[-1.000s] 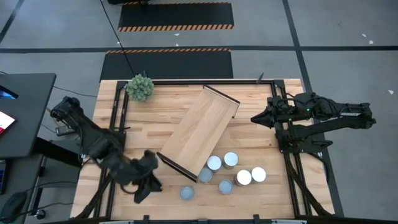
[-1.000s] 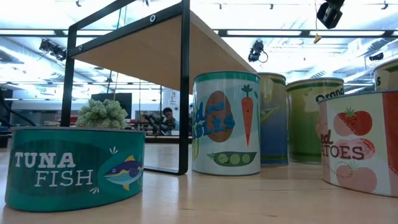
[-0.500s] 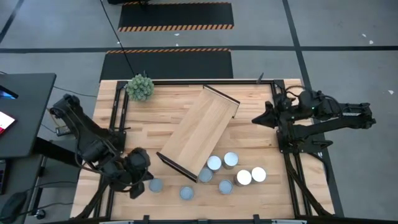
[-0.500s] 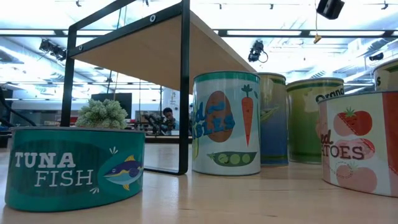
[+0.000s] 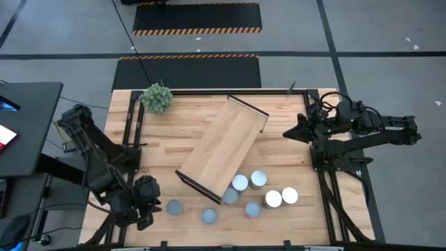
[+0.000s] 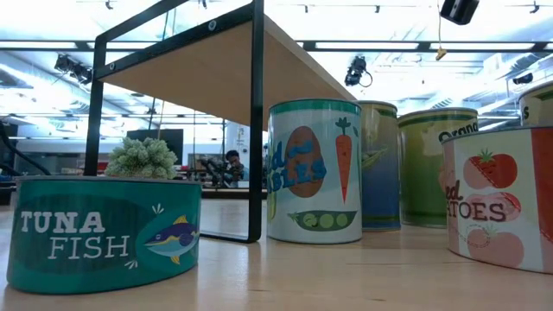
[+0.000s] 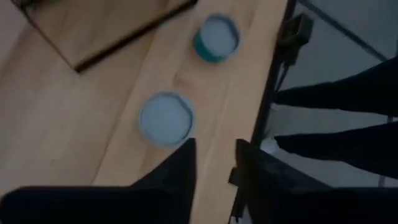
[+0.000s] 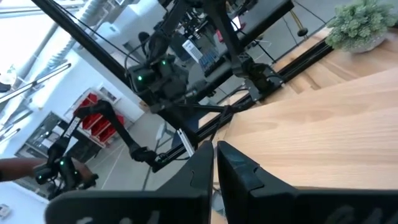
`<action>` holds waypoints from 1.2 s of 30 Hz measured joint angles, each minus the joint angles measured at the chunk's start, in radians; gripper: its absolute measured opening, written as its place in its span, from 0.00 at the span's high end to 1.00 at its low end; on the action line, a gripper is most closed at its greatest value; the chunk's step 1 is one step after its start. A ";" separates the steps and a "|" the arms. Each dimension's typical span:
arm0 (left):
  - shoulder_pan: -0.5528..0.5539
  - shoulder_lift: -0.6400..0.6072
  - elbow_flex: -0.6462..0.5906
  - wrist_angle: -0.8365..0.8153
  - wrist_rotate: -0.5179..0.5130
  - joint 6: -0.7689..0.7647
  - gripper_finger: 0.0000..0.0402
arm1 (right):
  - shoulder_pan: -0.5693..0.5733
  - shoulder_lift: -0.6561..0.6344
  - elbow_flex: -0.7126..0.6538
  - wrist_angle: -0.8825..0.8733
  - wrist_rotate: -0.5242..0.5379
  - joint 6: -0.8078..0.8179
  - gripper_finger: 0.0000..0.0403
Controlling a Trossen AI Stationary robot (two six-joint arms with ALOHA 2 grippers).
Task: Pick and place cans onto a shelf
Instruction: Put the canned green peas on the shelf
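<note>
Several cans stand upright on the table near its front edge, most in a cluster (image 5: pixel 259 194) by the shelf's near end. Two stand apart: one (image 5: pixel 209 216) and a leftmost one (image 5: pixel 174 207). The shelf (image 5: pixel 223 155) is a light-wood board on a black frame, standing diagonally mid-table. My left gripper (image 5: pixel 157 203) hangs just left of the leftmost can (image 7: pixel 165 118), open by a narrow gap and empty. My right gripper (image 5: pixel 284 132) is shut and empty over the table's right side. In the low view a tuna can (image 6: pixel 104 229) and taller cans (image 6: pixel 313 168) stand before the shelf (image 6: pixel 216 60).
A green bushy plant (image 5: pixel 157 97) stands at the far left corner. Black frame rails (image 5: pixel 132 139) run along the table's left and right sides. Bare tabletop (image 5: pixel 286 104) lies at the far right of the shelf.
My left gripper has drawn back from over the near-left can toward the table's left edge. The can it covered now shows, standing upright on the table apart from the fingers.
</note>
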 joint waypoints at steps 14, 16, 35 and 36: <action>0.072 0.049 -0.103 0.037 0.170 -0.001 0.25 | 0.000 0.000 0.000 -0.001 0.047 -0.046 0.93; 0.059 0.079 -0.103 0.088 0.221 -0.005 0.25 | 0.000 0.000 0.000 -0.001 0.046 -0.046 0.93; -0.002 0.345 -0.102 0.195 0.271 -0.141 0.22 | 0.000 0.000 0.000 -0.003 0.047 -0.043 0.93; -0.009 0.350 -0.102 0.195 0.267 -0.141 0.21 | 0.000 0.000 0.000 -0.003 0.047 -0.043 0.93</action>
